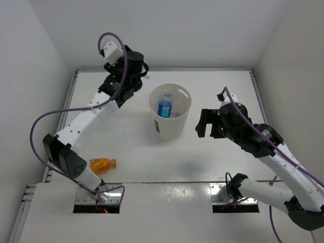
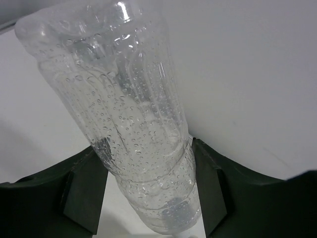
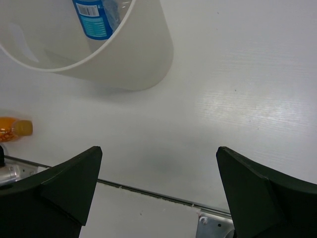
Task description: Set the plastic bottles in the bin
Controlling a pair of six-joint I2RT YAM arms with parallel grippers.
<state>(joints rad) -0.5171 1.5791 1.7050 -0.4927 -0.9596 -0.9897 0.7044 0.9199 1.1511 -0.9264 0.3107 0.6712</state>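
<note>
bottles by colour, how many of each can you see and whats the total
blue bottle: 1, in the bin
orange bottle: 1, lying on the table
clear bottle: 1, held in the left pincer
total: 3 plainly visible

Even, diffuse light from overhead fills our top view, where the white counter [image 1: 126,152] carries only faint, soft-edged shadows beside the bin [image 1: 172,129]. From the left wrist we see a clear bottle [image 2: 133,124] looming close to the lens, its droplets fairly sharp, its upper shoulder catching glare, the dark jaws below it soft. From the right wrist we find a broad sheen on the counter and blurred, underexposed jaws in the bottom corners.
</note>
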